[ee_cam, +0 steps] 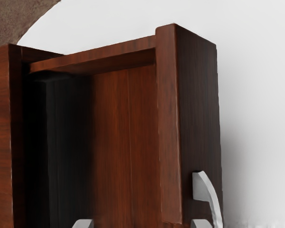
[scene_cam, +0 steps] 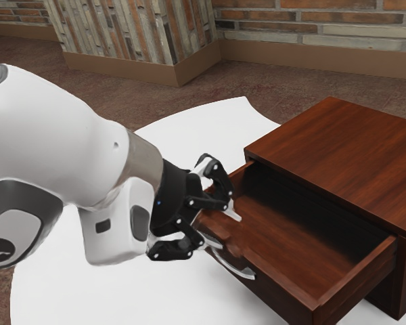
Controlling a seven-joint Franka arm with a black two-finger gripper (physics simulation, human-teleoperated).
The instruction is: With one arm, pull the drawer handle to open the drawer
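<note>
A dark wooden cabinet (scene_cam: 345,149) stands on a white table, and its drawer (scene_cam: 291,250) is pulled well out toward the exterior view's left. A curved silver handle (scene_cam: 233,265) is fixed to the drawer's front panel (ee_cam: 180,118). My black gripper (scene_cam: 220,227) is at the top edge of that panel, just above the handle (ee_cam: 206,192). It is open, with its fingers astride the panel: one fingertip (ee_cam: 83,222) is inside the drawer and the other on the handle's side. The drawer's inside looks empty.
The white round tabletop (scene_cam: 189,128) carries the cabinet at its edge on the exterior view's right. Brown floor and brick walls (scene_cam: 311,27) lie beyond. My white arm covers the exterior view's left half.
</note>
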